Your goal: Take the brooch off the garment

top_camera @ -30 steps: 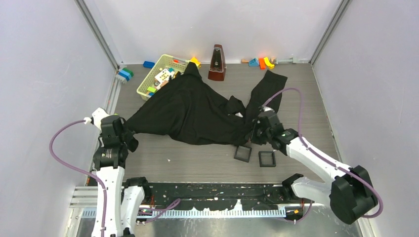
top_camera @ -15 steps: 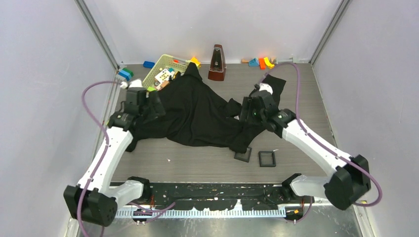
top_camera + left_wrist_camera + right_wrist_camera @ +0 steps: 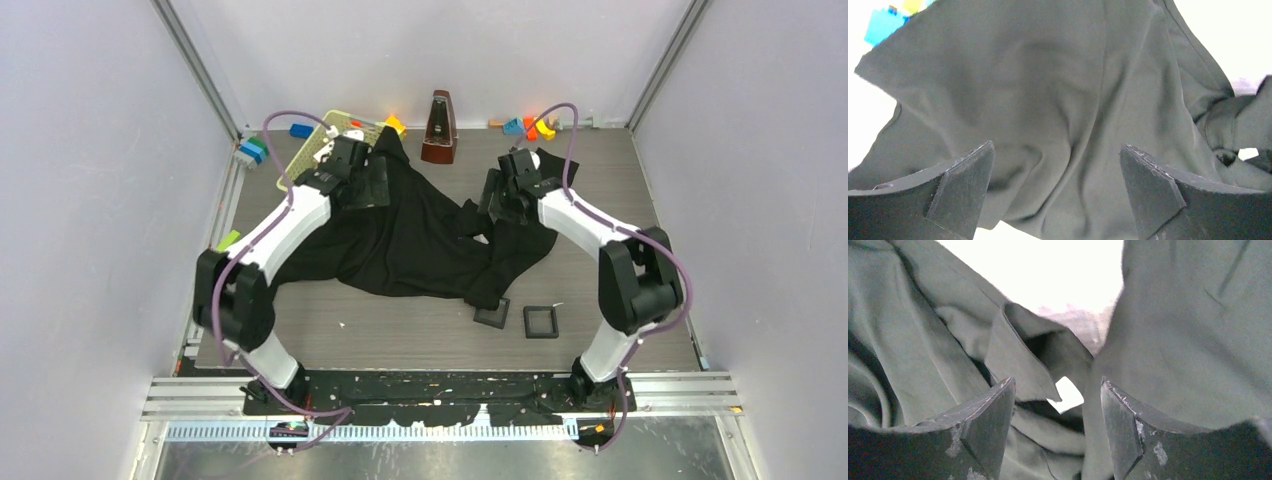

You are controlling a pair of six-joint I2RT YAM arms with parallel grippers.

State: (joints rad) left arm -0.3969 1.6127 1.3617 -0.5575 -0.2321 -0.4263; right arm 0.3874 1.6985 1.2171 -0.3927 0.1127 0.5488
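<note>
Grey table (image 3: 400, 325) is carrying a black garment (image 3: 410, 235), which is lying crumpled and spread wide near a yellow basket (image 3: 300, 162). Above it, the left gripper (image 3: 1055, 146) is gaping wide and the right gripper (image 3: 1057, 381) is parted, neither gripping anything. Two small black trays (image 3: 491, 312) are sitting by the hem. The brooch is not showing on any visible fold.

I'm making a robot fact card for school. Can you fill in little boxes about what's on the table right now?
Garment: black, crumpled, mid-table
Left claw: open, over the garment beside the basket
Right claw: open, over bunched folds
Brooch: not visible in any view
Far side: metronome, yellow basket
Near side: two black square trays
</note>
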